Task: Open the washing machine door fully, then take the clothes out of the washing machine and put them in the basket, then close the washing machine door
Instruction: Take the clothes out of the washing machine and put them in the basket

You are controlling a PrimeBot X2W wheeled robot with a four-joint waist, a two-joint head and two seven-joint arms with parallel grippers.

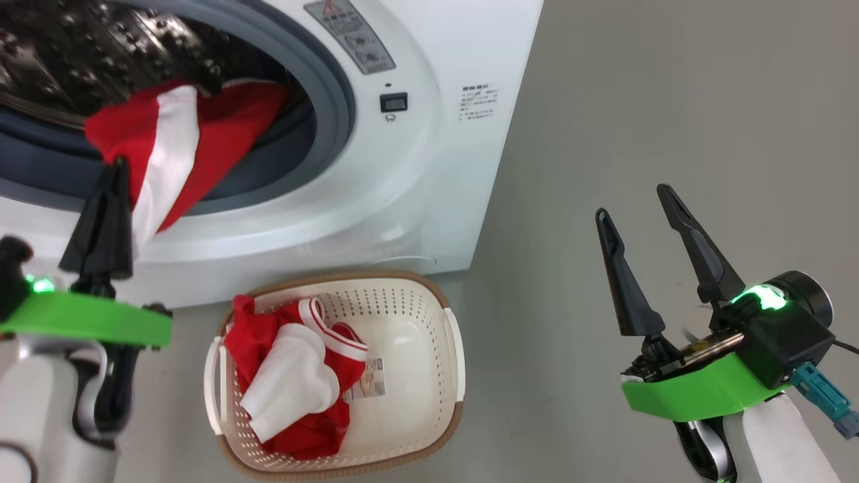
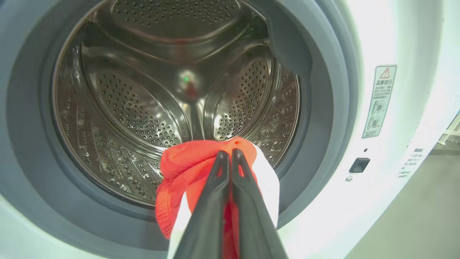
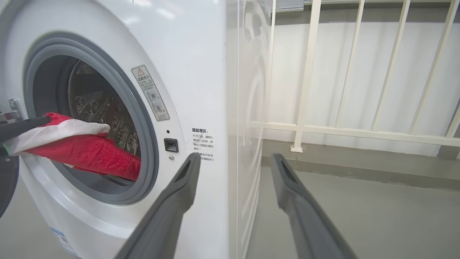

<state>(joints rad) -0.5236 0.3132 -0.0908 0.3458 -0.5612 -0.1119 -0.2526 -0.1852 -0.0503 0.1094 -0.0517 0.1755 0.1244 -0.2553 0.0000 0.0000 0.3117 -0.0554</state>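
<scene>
The washing machine [image 1: 416, 168] stands with its round mouth uncovered; the open washing machine door is partly in view at the left edge of the right wrist view. A red garment with a white stripe [image 1: 174, 141] hangs out over the grey rubber ring [image 1: 329, 80]. My left gripper [image 1: 119, 164] is shut on its top fold, seen close in the left wrist view [image 2: 228, 153] before the steel drum [image 2: 151, 108]. The basket [image 1: 349, 276] sits on the floor below the mouth with red and white clothes [image 1: 295, 376] in its left half. My right gripper [image 1: 633, 201] hangs open and empty, off to the machine's right.
Grey floor [image 1: 671, 100] stretches to the right of the machine. A white railing [image 3: 309, 79] and a pale wall stand behind the machine's right side. In the right wrist view my right gripper [image 3: 235, 157] points at the machine's front corner, where the garment [image 3: 82, 151] also shows.
</scene>
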